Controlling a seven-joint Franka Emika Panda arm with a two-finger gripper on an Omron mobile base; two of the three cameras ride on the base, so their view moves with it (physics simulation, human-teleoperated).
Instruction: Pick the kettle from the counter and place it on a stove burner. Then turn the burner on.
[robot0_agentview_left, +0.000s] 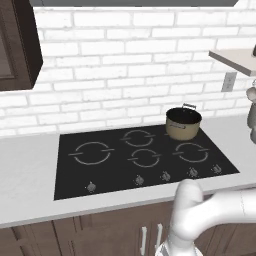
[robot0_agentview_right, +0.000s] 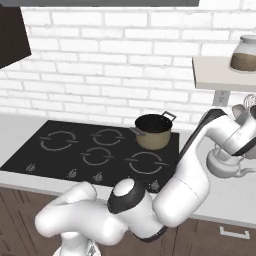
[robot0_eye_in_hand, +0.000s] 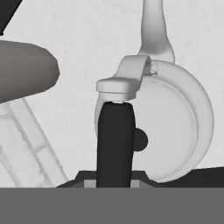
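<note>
Silvery kettle (robot0_agentview_right: 226, 164) sits on the counter (robot0_agentview_right: 230, 192) right of the stove (robot0_agentview_right: 75, 150), and the gripper (robot0_eye_in_hand: 114, 131) appears closed on its dark arched handle, so I judge the pick step to be at the grasp, with the lift yet to come. Next the move calls for raising it clear, carrying it left past the tan pot (robot0_agentview_right: 153, 131) and setting it on the widest burner (robot0_agentview_left: 91, 153), well apart at the far left. Hard to make out: the fingers merge with the handle in the hand view, and the arm hides much of the kettle.
</note>
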